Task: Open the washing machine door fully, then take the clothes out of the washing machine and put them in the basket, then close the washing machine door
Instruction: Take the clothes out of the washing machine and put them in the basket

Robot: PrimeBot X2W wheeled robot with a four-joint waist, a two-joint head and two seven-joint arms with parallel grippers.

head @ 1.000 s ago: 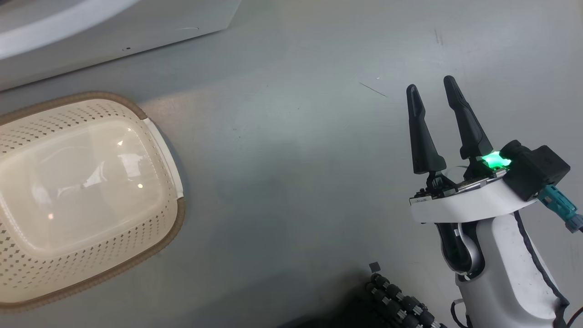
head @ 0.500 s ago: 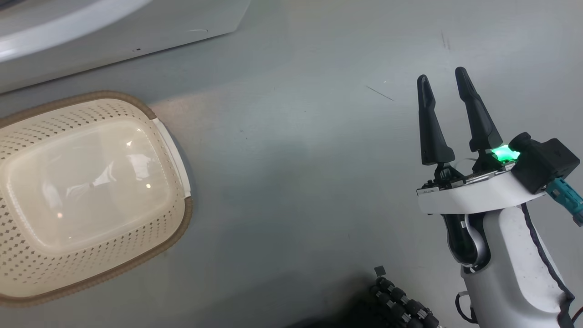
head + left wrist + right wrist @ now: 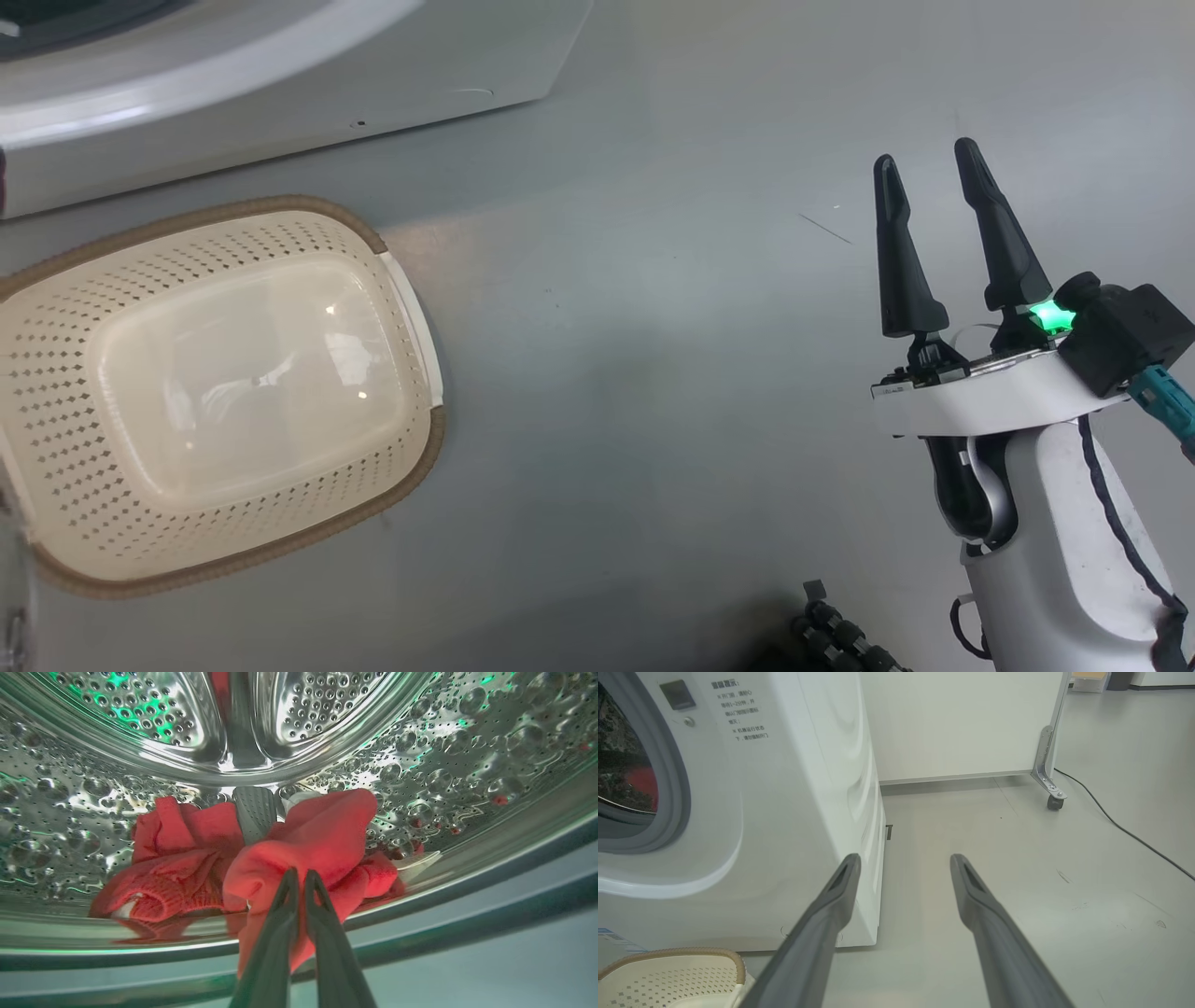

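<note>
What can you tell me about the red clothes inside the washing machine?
The clothes are bright red, soft and knit-looking, bunched in crumpled folds with a bit of white trim at one edge. They lie at the bottom of the shiny steel drum. The left gripper is shut on the front fold, which reaches down past the drum's lip.

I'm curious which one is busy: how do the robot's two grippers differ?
The left gripper is shut on the red clothes; the right gripper is open, holding nothing. The left is inside the steel drum; the right is over the floor. Both have two long dark fingers.
</note>
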